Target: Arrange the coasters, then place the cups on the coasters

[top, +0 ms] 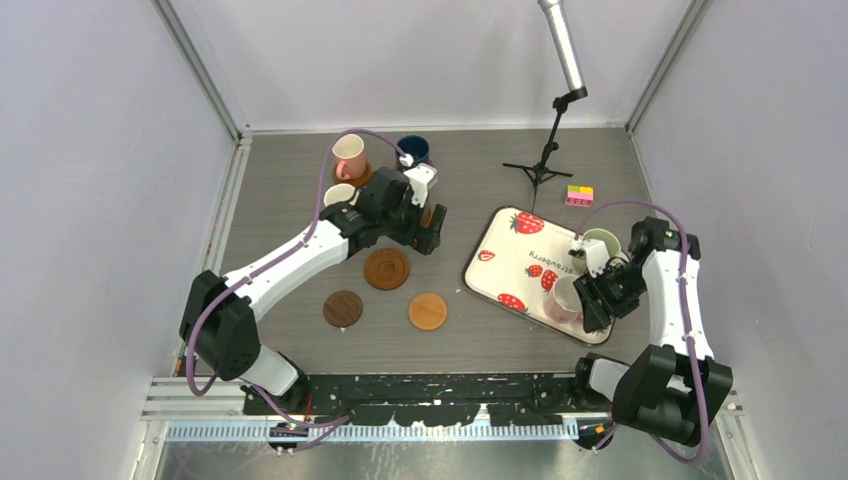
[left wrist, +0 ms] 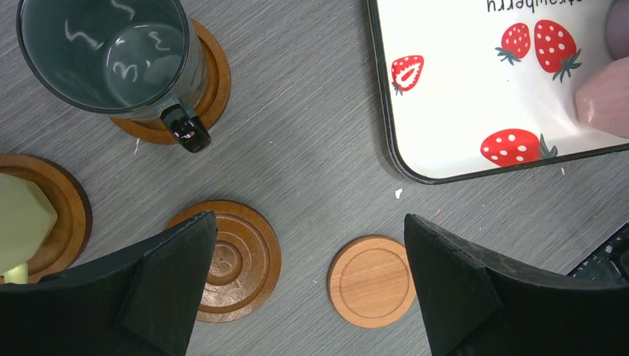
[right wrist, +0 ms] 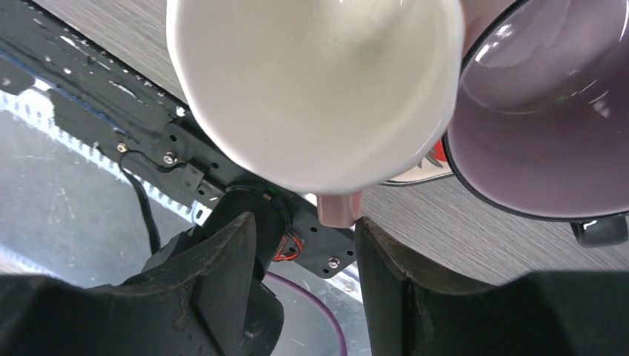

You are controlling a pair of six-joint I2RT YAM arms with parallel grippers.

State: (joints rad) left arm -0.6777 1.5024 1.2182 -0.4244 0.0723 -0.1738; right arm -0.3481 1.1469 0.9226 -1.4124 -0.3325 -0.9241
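Observation:
My left gripper (top: 428, 222) (left wrist: 310, 285) hangs open over the table with nothing between its fingers. Below it lie a ringed brown coaster (top: 386, 268) (left wrist: 241, 259) and a light coaster (top: 428, 311) (left wrist: 371, 280); a darker coaster (top: 343, 308) lies nearer the arm bases. A pink cup (top: 349, 155), a dark cup (top: 412, 150) (left wrist: 111, 55) and a pale yellow cup (top: 340, 193) (left wrist: 18, 219) stand on coasters at the back. My right gripper (top: 592, 298) (right wrist: 300, 252) is open at the cream-pink cup (top: 563, 298) (right wrist: 311, 89); its pink handle (right wrist: 340, 209) touches one fingertip.
The white strawberry tray (top: 510, 255) (left wrist: 460, 96) holds the cream-pink cup, a purple cup (right wrist: 541, 111) and a light green cup (top: 600, 245). A microphone stand (top: 545, 160) and a small coloured block (top: 579, 195) stand behind the tray. Walls enclose the table.

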